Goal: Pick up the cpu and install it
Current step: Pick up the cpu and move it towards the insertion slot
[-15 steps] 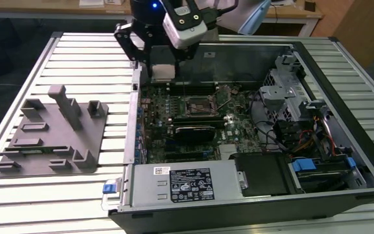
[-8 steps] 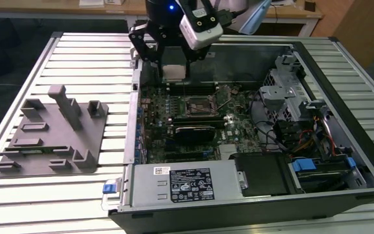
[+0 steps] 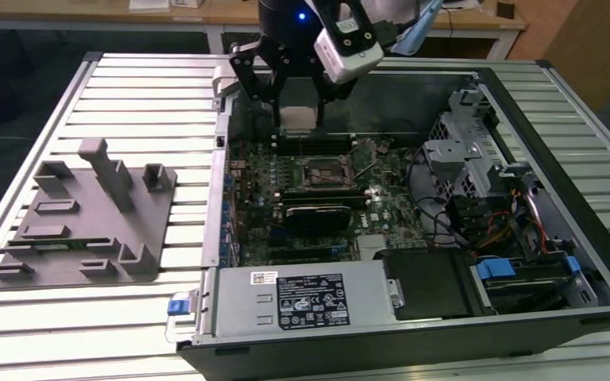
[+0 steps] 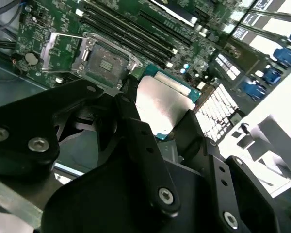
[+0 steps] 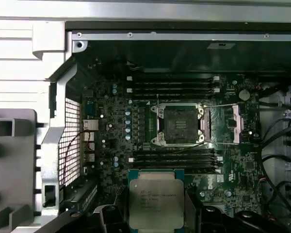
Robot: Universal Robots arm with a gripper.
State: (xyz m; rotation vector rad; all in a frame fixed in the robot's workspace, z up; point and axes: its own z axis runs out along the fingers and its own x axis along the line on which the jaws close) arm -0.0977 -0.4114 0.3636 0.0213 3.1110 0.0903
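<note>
The cpu [image 3: 301, 117] is a thin square chip with a silvery top plate, and my gripper [image 3: 299, 107] is shut on its edges. It hangs above the far part of the open computer case. In the first wrist view the cpu [image 5: 155, 201] lies flat between the black fingers [image 5: 196, 213], a little short of the open motherboard socket [image 5: 178, 125]. The second wrist view shows the cpu [image 4: 160, 99] gripped at two opposite sides, with the socket [image 4: 106, 60] beyond it. That socket [image 3: 321, 171] has its metal load frame swung open and nothing in it.
A grey fixture tray [image 3: 83, 230] with upright posts sits on the slatted table at the exterior view's left. Inside the case are memory slots [image 5: 172, 86], a power supply [image 3: 299, 298], a drive cage [image 3: 469, 135] and cables [image 3: 496, 222].
</note>
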